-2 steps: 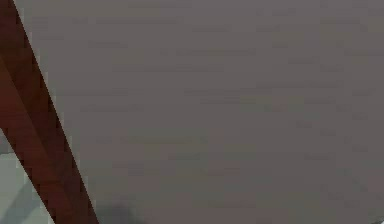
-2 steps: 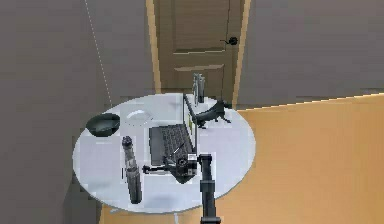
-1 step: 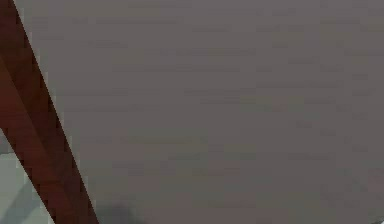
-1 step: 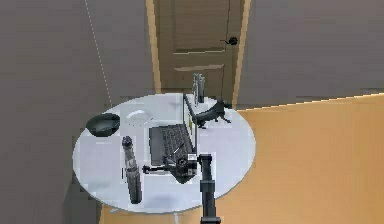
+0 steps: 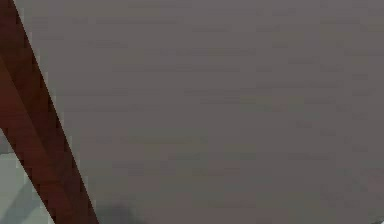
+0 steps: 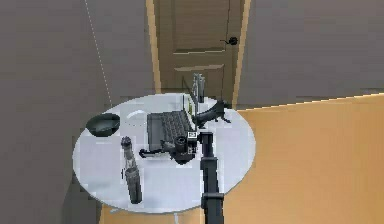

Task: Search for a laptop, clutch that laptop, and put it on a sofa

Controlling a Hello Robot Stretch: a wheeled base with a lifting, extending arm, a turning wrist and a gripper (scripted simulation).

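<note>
Laptop (image 6: 165, 128) lying flat on the round white counter (image 6: 95, 155), close beside the pincer (image 6: 175, 148) and slightly farther out, probably within reach for a grasp; not possible to tell the pincer's spread or any hold.

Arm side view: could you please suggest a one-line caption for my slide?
The arm extends across a round white table, gripper near a dark laptop, with a brown door behind.
</note>
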